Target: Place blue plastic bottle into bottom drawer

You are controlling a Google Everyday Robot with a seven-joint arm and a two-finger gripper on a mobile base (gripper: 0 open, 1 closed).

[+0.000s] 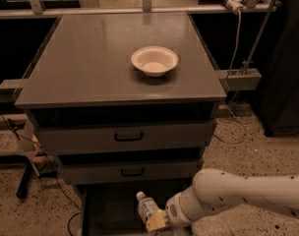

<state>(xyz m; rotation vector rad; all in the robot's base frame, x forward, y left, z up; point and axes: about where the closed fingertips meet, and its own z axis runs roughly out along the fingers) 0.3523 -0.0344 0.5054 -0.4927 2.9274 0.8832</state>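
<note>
The blue plastic bottle [147, 208] is a small clear bottle with a white cap, standing nearly upright with the cap up. My gripper [155, 219] is at the bottom middle of the camera view, shut on the bottle's lower part. The white arm comes in from the right. The bottle is held over the open bottom drawer [107, 208], a dark shallow tray pulled out under the cabinet. The bottle's base and the drawer's front are cut off by the frame edge.
A white bowl [154, 60] sits on the grey cabinet top [90, 63]. Two upper drawers with black handles [128, 137] are shut. Cables and a dark tool [26, 178] lie on the speckled floor at left. A metal bracket [238, 77] sticks out at right.
</note>
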